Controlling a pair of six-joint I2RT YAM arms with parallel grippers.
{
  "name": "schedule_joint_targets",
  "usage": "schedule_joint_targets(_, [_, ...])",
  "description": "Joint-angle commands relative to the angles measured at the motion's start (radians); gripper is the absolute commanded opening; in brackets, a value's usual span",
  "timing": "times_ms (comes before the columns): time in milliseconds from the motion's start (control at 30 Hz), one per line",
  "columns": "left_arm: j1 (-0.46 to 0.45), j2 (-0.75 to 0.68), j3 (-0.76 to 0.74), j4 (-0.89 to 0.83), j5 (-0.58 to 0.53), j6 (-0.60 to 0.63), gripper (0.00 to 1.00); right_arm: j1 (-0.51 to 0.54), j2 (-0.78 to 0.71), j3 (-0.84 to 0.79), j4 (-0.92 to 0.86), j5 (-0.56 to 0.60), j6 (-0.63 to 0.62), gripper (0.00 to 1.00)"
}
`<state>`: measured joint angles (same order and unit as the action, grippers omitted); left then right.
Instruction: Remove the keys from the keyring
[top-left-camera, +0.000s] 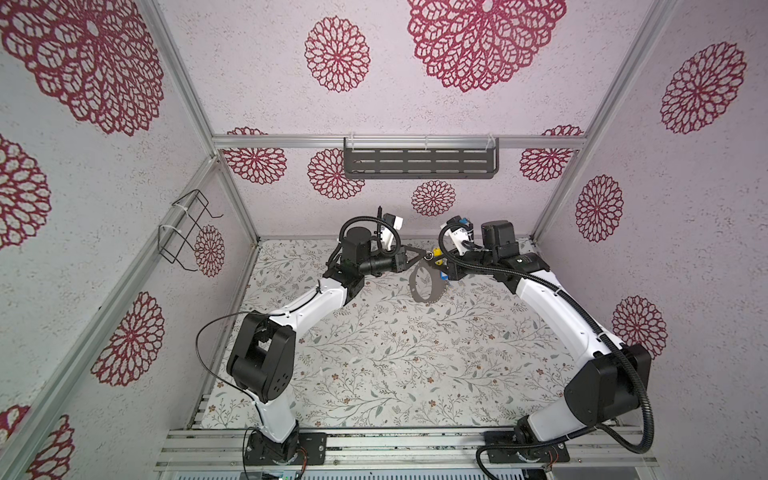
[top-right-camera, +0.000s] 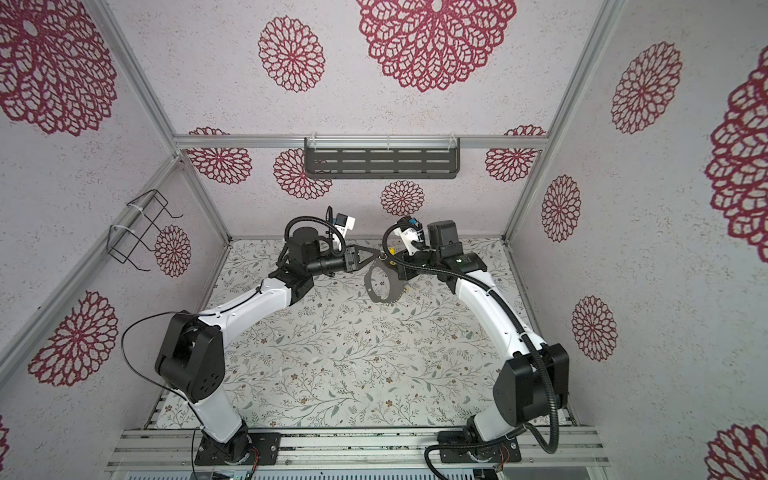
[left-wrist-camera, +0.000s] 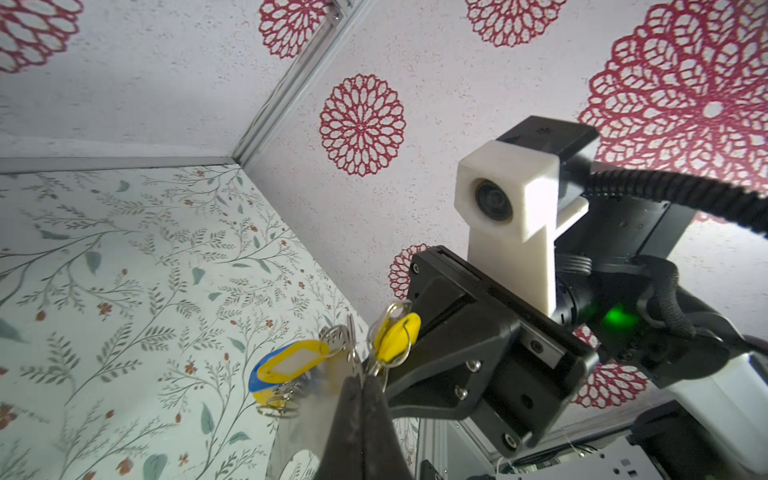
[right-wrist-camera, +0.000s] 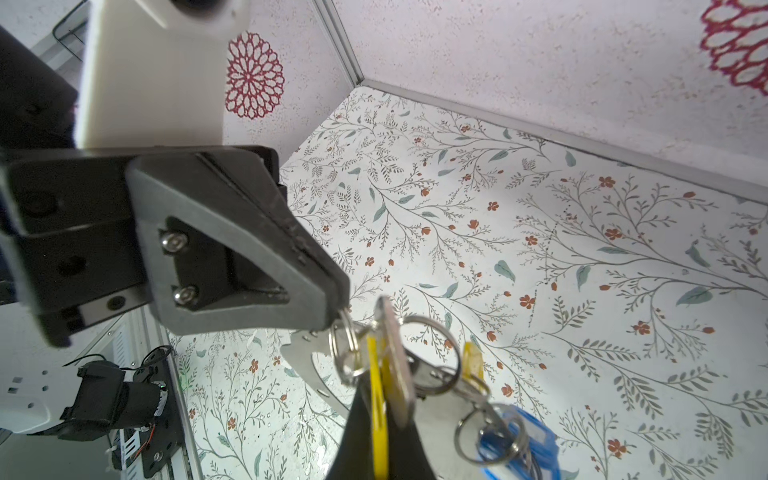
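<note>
Floral-papered counter well below. With left end effector (right-wrist-camera: 338, 306) clamped on metal loop (right-wrist-camera: 334, 349), right end effector (right-wrist-camera: 374, 399) clamped on yellow key (right-wrist-camera: 376, 374), keyring (top-left-camera: 430, 299) dangling just beneath: ease apart gently, threading loop along its split, never yanking.

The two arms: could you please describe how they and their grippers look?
The left arm and right arm have white shells and black joints. A ribbed black conduit runs along the right arm; a thin black cable loops beside the left. The left gripper and right gripper have black triangular jaws and white camera mounts.
</note>
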<state>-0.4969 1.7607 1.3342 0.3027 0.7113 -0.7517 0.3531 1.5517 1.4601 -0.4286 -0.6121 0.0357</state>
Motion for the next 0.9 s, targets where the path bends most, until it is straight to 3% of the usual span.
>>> schedule_joint_targets(0, [-0.012,-0.072,-0.028,-0.09,-0.11,0.104,0.0,0.02,0.027,0.076,-0.001,-0.001,-0.008,0.0])
schedule_joint_targets(233, [-0.088,-0.129,-0.056,-0.221,-0.367,0.219,0.0,0.079,0.128,0.24,-0.159,0.18,0.038,0.0])
schedule_joint_targets(400, [-0.128,-0.135,-0.052,-0.301,-0.551,0.292,0.0,0.102,0.223,0.394,-0.297,0.052,0.122,0.0])
schedule_joint_targets(500, [-0.129,-0.138,-0.049,-0.32,-0.582,0.322,0.0,0.104,0.274,0.471,-0.44,0.062,0.098,0.0])
schedule_joint_targets(733, [-0.129,-0.123,-0.027,-0.341,-0.588,0.356,0.0,0.107,0.292,0.512,-0.551,0.298,0.034,0.0])
schedule_joint_targets(867, [-0.134,-0.111,-0.032,-0.329,-0.581,0.353,0.0,0.115,0.235,0.457,-0.437,0.143,0.002,0.0])
